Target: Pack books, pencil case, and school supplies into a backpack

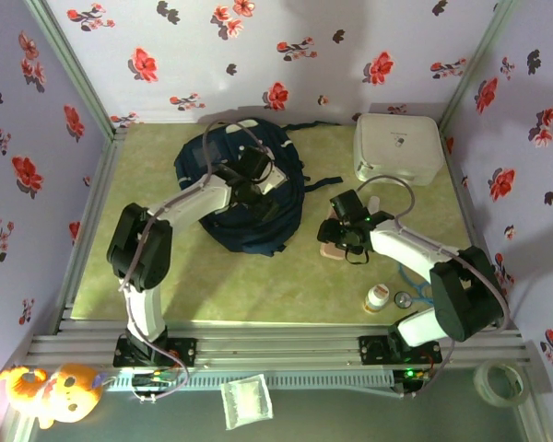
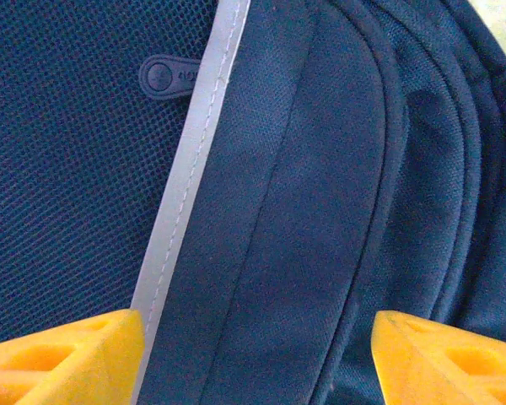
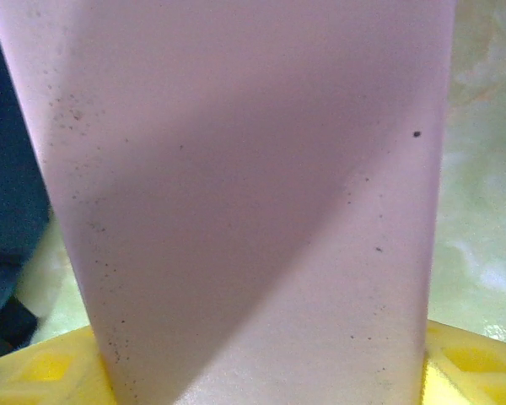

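The navy backpack lies flat at the table's middle. My left gripper hovers low over it. In the left wrist view its yellow fingers stand apart on either side of a padded fold of the backpack, next to the thin white stripe. My right gripper is down on the pinkish-tan pencil case, just right of the backpack. In the right wrist view the pencil case spans the whole gap of that gripper, with a yellow finger against each of its long sides. The books are hidden.
A white rounded box stands at the back right. A small white bottle and a small round item sit near the right arm's base. A tape roll, a plastic bag and a plush toy lie off the mat in front.
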Robot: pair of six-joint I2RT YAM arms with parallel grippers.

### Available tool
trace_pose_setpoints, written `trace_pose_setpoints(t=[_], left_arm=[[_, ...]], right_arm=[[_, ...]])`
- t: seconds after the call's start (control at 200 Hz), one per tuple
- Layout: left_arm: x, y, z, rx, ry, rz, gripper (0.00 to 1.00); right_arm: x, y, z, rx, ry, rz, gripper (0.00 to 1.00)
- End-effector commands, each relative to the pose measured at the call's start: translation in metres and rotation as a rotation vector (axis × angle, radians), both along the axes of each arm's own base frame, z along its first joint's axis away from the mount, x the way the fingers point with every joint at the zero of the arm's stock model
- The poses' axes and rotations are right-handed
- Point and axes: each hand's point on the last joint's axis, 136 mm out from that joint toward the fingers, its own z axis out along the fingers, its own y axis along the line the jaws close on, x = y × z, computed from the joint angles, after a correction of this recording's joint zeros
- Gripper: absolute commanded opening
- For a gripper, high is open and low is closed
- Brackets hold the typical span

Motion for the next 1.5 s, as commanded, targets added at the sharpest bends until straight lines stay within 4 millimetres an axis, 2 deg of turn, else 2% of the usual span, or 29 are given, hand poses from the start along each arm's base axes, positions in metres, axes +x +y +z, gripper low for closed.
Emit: trace_pose_setpoints(t=[0.0, 0.17, 0.305, 0.43, 0.55, 0.715, 0.825, 0.91, 1.08, 1.29, 1.38, 1.495], left_arm=[[-0.001, 0.002, -0.007, 0.075, 0.017, -0.017, 0.71], [-0.001, 0.0, -0.013, 0.131, 0.036, -0.021, 0.71], [0.007, 0.002, -0.01, 0.2, -0.009, 0.018, 0.64], [0.014, 0.006, 0.001, 0.215, -0.057, 0.054, 0.52], [0.018, 0.008, 0.019, 0.2, -0.104, 0.07, 0.36], [0.022, 0.011, 0.046, 0.159, -0.179, 0.107, 0.22], [0.019, 0.011, 0.063, 0.123, -0.206, 0.122, 0.12], [0.017, 0.009, 0.079, 0.089, -0.234, 0.131, 0.0], [0.013, 0.005, 0.12, -0.009, -0.306, 0.153, 0.0], [0.005, -0.008, 0.181, -0.215, -0.392, 0.174, 0.0], [0.005, -0.015, 0.196, -0.299, -0.401, 0.188, 0.0], [0.009, -0.022, 0.205, -0.356, -0.402, 0.204, 0.0]], right_arm=[[0.018, 0.009, 0.016, 0.064, -0.058, -0.025, 0.57], [0.023, 0.012, 0.021, 0.086, -0.076, -0.03, 0.57], [0.024, 0.014, 0.022, 0.101, -0.08, -0.031, 0.57], [0.025, 0.015, 0.022, 0.109, -0.081, -0.033, 0.57], [0.025, 0.015, 0.025, 0.113, -0.088, -0.036, 0.57], [0.026, 0.014, 0.025, 0.114, -0.091, -0.04, 0.56], [0.026, 0.014, 0.026, 0.125, -0.095, -0.045, 0.56], [0.026, 0.014, 0.028, 0.132, -0.099, -0.045, 0.56], [0.032, 0.018, 0.045, 0.177, -0.144, -0.033, 0.56], [0.041, 0.038, 0.082, 0.286, -0.25, 0.052, 0.56], [0.044, 0.047, 0.097, 0.32, -0.297, 0.086, 0.56], [0.049, 0.065, 0.116, 0.379, -0.348, 0.135, 0.55]])
